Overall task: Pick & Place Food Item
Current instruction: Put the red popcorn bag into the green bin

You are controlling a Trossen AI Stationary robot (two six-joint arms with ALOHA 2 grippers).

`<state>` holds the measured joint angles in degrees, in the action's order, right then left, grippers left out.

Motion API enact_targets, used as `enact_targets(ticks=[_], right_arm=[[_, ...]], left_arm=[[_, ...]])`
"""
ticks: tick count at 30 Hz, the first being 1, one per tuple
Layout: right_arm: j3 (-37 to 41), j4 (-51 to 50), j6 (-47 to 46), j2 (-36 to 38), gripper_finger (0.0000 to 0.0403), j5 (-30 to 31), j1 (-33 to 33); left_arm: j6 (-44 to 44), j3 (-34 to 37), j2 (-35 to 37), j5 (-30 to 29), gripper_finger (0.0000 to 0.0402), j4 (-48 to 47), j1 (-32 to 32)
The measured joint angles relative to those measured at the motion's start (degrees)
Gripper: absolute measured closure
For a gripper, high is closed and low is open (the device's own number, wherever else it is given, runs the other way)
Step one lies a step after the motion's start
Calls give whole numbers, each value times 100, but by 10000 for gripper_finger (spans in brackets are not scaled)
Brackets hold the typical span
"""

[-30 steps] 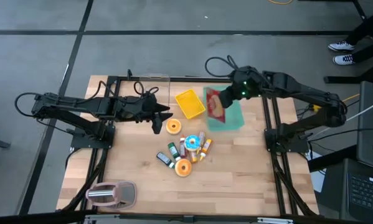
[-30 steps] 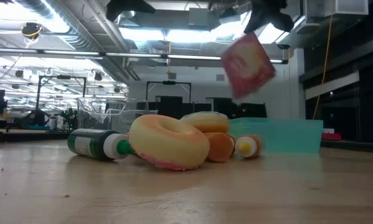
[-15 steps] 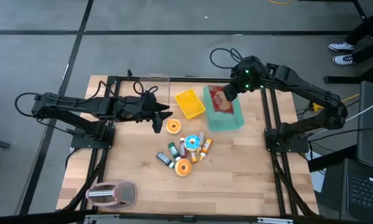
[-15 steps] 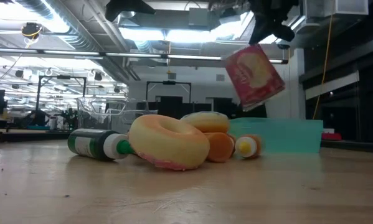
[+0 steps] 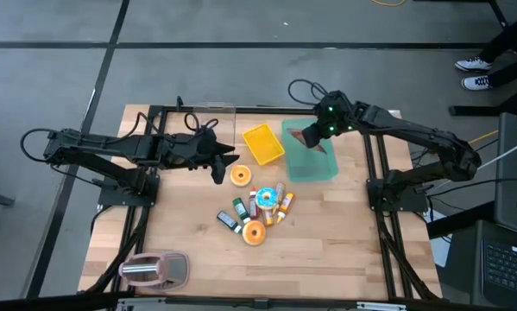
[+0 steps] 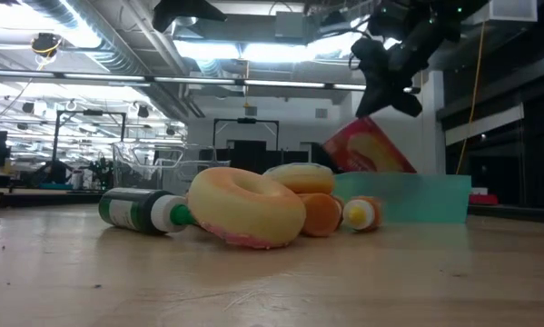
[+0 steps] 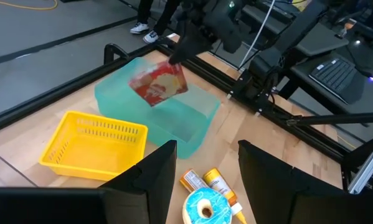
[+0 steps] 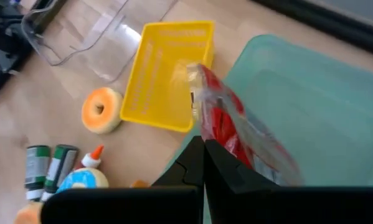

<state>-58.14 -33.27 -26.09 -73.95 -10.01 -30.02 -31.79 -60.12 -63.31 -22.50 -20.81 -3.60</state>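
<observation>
The red food packet, a flat glossy pouch with a pale picture on it, hangs tilted in the teal plastic bin at the far right of the table, pinched at its upper edge by the right tool, whose fingers are pressed together on it. Just left of the bin sits a yellow mesh basket, and nearer lie an orange-iced donut and a cluster of small bottles and another donut. The left tool waits with fingers spread, holding nothing, just left of the iced donut.
</observation>
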Motion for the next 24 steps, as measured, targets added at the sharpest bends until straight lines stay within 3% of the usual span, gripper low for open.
enact_targets(ticks=[13,24], right_arm=[[93,764,-330,190,403,-597,-74],[93,481,-347,176,403,-631,-74]], left_arm=[[-153,0,0,165,233,-3,261],[-62,2,0,243,233,-7,348]])
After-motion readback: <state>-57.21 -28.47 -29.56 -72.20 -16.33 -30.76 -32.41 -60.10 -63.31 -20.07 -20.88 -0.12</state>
